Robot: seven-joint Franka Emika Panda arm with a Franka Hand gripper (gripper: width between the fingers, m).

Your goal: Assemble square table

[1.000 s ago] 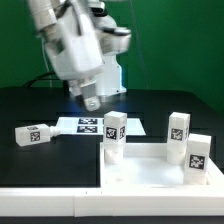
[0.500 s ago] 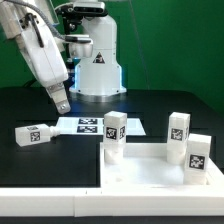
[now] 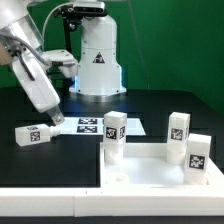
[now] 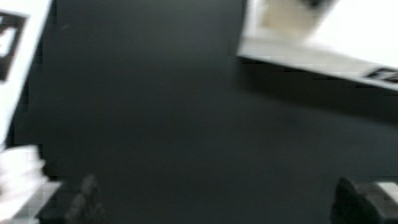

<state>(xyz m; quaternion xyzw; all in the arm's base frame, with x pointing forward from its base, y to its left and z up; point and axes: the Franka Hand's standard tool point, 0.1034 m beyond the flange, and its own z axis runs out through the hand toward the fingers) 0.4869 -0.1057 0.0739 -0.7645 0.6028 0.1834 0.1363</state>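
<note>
Near table's left edge: pincer [image 3: 57, 122] above lying leg [image 3: 33, 134].

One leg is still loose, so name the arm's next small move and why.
Probably lower the end effector onto the lying leg: it hovers just above that leg, apparently empty, while three legs already stand on the table top.
</note>
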